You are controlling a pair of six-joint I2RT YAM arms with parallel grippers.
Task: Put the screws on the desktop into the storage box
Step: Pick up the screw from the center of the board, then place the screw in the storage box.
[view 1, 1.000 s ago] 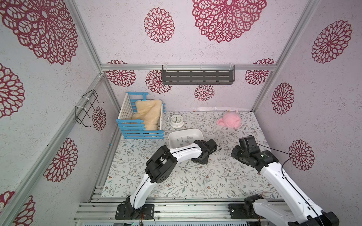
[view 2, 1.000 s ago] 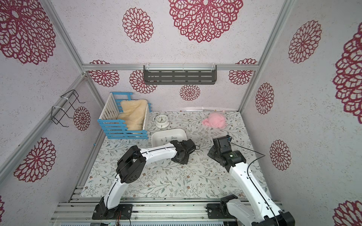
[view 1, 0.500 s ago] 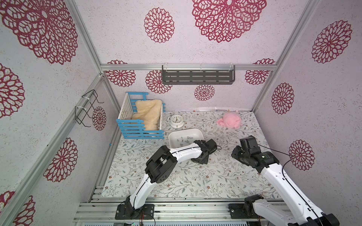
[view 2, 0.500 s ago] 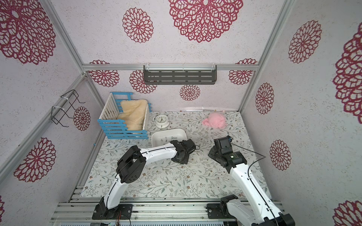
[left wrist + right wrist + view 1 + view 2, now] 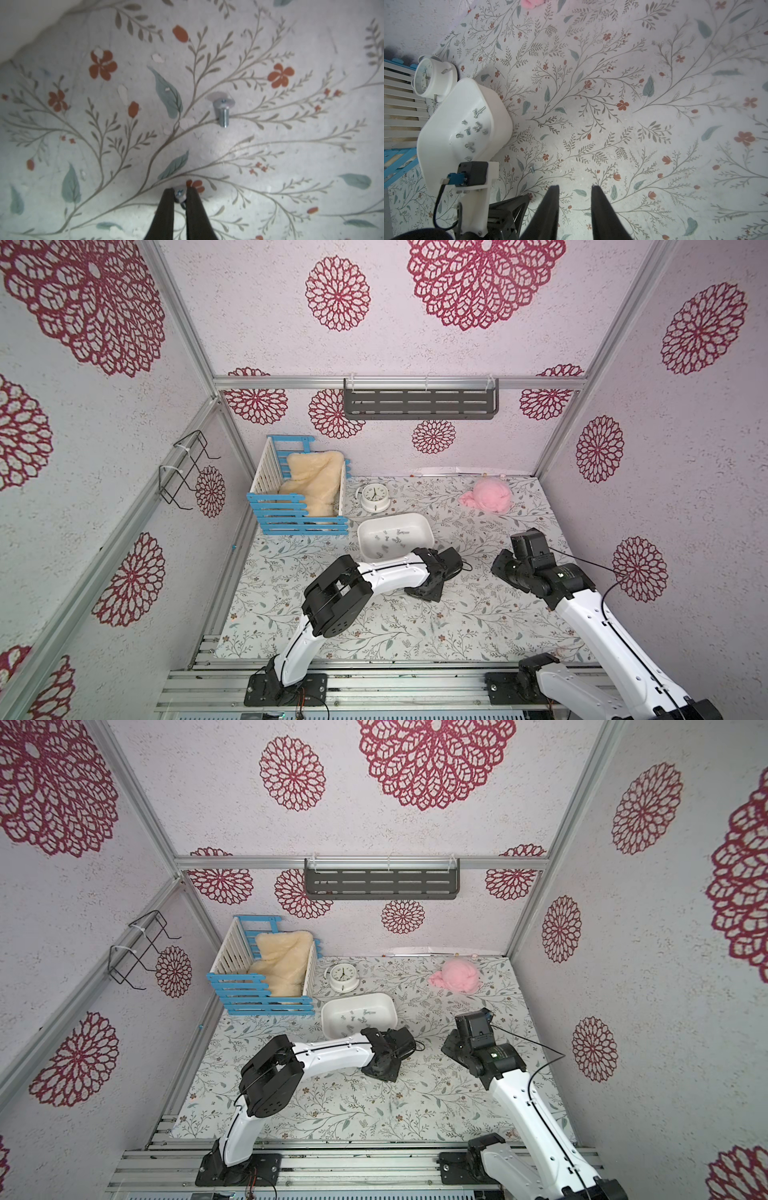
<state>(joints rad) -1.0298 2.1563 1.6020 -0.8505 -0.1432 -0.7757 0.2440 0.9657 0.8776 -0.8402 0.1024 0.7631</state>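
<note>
In the left wrist view my left gripper (image 5: 180,190) is shut on a small silver screw (image 5: 178,195), down at the flowered desktop (image 5: 270,155). A second screw (image 5: 223,113) lies loose just ahead of it and also shows in the right wrist view (image 5: 532,168). The white storage box (image 5: 422,529) sits behind the left gripper (image 5: 426,593), with several screws (image 5: 390,537) in it, seen closer in the right wrist view (image 5: 471,128). My right gripper (image 5: 574,187) hovers open and empty over bare desktop, to the right of the left one in both top views (image 5: 451,1048).
A round white clock (image 5: 374,497) stands just behind the box. The blue-and-white crate (image 5: 299,518) with a cream fleece fills the back left corner. A pink cloth (image 5: 488,495) lies at the back right. A grey shelf (image 5: 419,404) hangs on the back wall.
The left jaws have closed the last bit onto the screw. The right arm has drifted slightly; its jaws stay as they were.
</note>
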